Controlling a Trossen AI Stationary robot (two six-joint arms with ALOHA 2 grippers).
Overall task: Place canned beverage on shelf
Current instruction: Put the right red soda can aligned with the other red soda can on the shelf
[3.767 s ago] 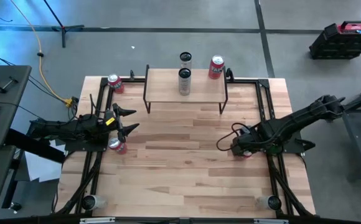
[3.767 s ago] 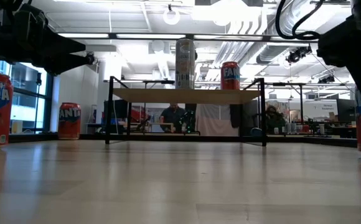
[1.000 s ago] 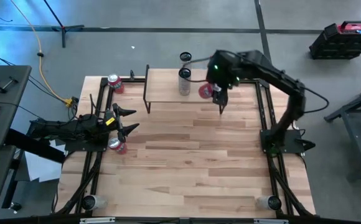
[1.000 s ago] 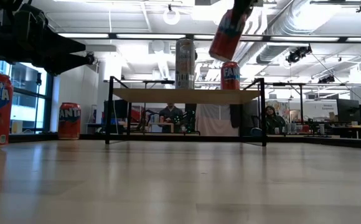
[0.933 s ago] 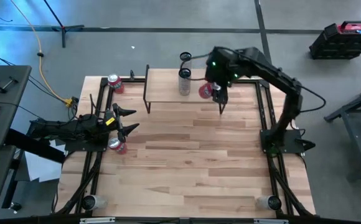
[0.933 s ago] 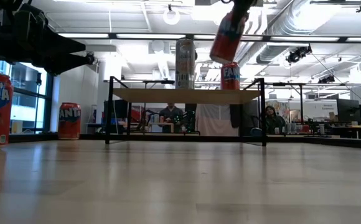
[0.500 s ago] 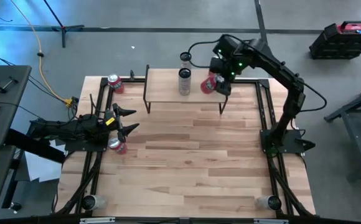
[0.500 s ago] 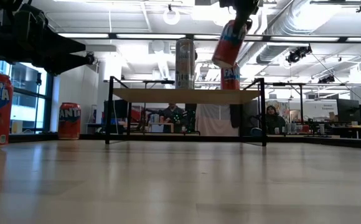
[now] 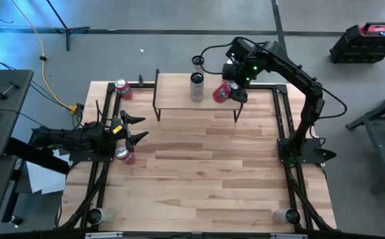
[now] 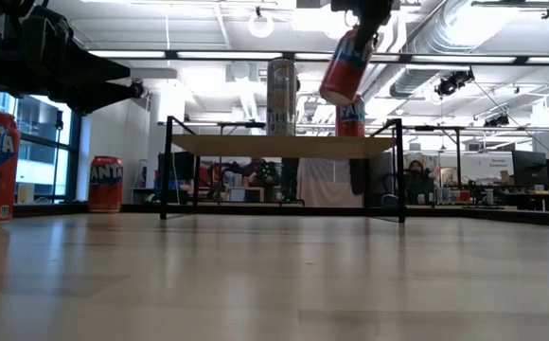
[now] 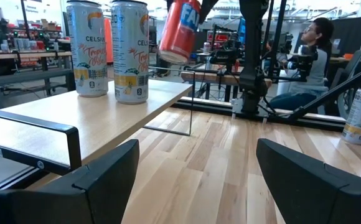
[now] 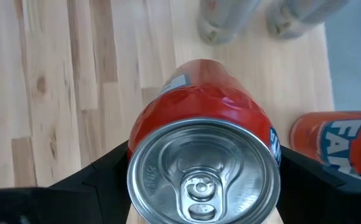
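My right gripper (image 9: 231,88) is shut on a red canned beverage (image 9: 220,93), which hangs in the air over the right end of the shelf (image 9: 176,96). The low view shows this can (image 10: 344,66) tilted above the shelf top (image 10: 256,144). My left gripper (image 9: 134,129) waits at the table's left side, open and level, with nothing between its fingers (image 11: 106,180). My right gripper pinches the red can by its two sides just below the top rim (image 12: 137,152), one finger (image 12: 90,180) on each side. The fingers come from above, slanting down. The can hangs tilted, top up and bottom toward the table's left, clear of the shelf.
Two tall pale cans (image 9: 196,87) (image 9: 198,64) stand on the shelf, and another red can (image 10: 351,117) stands at its far right. Red cans stand on the table by my left gripper (image 9: 125,155) and at the far left (image 9: 123,88). Black frame rails (image 9: 282,119) run along both sides.
My right gripper has carried the red can far toward the table's far edge, over the shelf's right end, and has turned a lot. The can stays tilted and clear of the shelf.
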